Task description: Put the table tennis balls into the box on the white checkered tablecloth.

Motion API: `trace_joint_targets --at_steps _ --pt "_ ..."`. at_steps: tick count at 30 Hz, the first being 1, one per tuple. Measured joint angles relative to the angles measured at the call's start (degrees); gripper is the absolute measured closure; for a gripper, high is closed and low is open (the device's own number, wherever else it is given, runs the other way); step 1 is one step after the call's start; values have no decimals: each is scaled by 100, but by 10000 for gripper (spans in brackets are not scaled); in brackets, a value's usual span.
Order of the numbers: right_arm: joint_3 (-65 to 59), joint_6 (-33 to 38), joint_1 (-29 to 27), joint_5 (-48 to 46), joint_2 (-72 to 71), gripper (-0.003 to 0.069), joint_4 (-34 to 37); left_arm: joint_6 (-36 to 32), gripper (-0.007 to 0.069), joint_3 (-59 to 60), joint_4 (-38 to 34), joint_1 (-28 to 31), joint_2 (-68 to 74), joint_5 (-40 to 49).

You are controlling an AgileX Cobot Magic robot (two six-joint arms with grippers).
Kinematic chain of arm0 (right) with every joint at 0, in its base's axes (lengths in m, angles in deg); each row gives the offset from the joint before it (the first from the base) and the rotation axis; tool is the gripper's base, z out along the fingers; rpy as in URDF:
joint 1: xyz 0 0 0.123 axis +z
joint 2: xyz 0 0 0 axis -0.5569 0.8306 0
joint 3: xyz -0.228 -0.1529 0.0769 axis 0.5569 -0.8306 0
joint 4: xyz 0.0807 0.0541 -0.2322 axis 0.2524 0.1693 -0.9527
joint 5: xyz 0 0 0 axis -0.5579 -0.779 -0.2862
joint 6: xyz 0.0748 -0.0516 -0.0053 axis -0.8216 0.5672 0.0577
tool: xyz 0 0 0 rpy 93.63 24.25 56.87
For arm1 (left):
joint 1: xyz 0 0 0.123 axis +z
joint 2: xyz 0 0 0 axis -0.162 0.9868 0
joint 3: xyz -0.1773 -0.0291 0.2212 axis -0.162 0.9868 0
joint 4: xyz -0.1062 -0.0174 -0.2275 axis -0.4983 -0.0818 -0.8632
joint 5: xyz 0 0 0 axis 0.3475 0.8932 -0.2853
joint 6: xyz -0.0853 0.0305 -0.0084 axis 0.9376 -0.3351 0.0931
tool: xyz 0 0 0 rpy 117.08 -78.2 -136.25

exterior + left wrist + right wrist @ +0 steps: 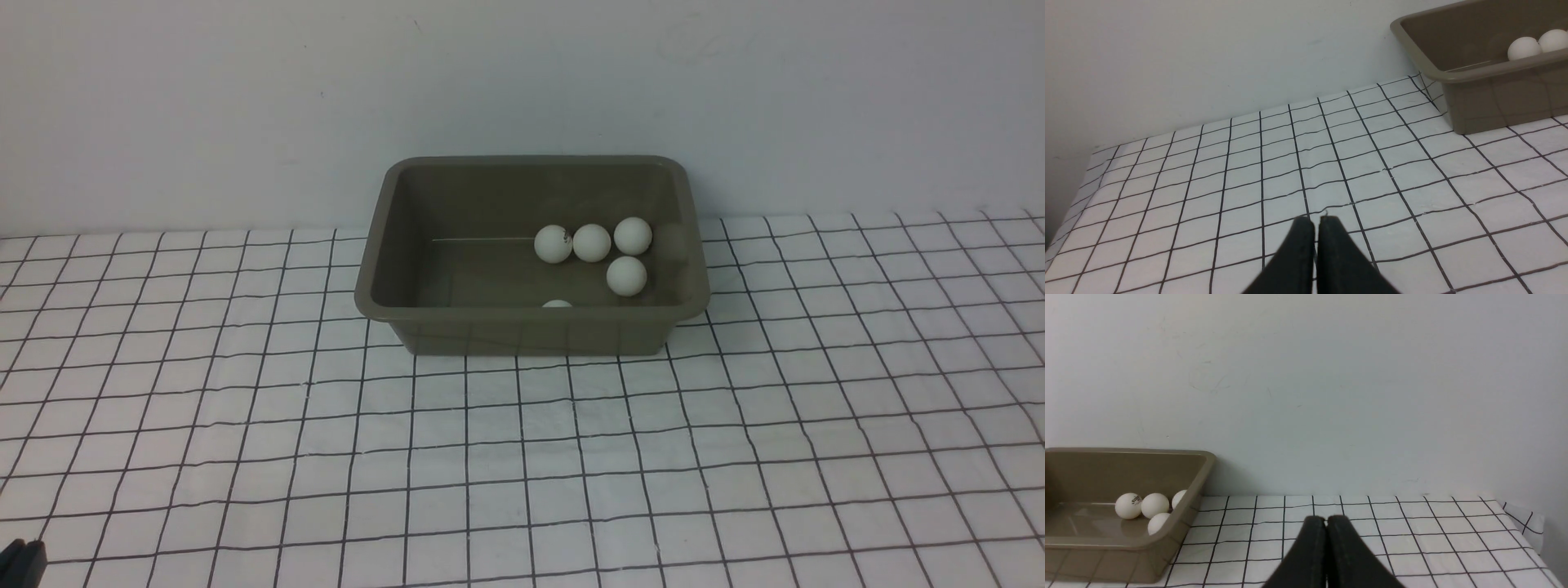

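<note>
- Across the whole work surface lies the white checkered tablecloth [522, 457], slightly wrinkled, its thin black grid running up to the plain pale wall [522, 73] behind.
- Toward the back of the cloth, close to the wall and near the middle of the front view, stands the box [392, 245]: an olive-brown tub with rounded corners and a flared rim, upright, its base on the cloth.
- Inside the box, toward its right half, sit the table tennis balls [592, 242]. Three form a row near the far wall, touching or nearly so; the leftmost of these carries a small dark mark. A fourth lies just in front of the row's right end. A fifth shows only as a white sliver above the near rim. Any further ball cannot be made out.
- No ball is seen on the cloth outside the box in any view.
- Left gripper [1316, 220]: black fingers pressed together, nothing between them, hovering over bare cloth well apart from the box. Only a dark corner of it shows at the lower left edge of the front view.
- Right gripper [1326, 519]: black fingers likewise pressed together and empty, above the cloth to the right of the box, apart from it.
</note>
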Motion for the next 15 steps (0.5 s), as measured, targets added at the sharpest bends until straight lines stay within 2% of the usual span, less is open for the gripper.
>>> trace_joint_targets --at_steps 6,15 --pt "-1730 -126 -289 1138 -902 676 100 0 629 0 0 0 0 2" --pt "-1970 -271 -321 661 -1298 676 67 0 629 0 0 0 0 15"
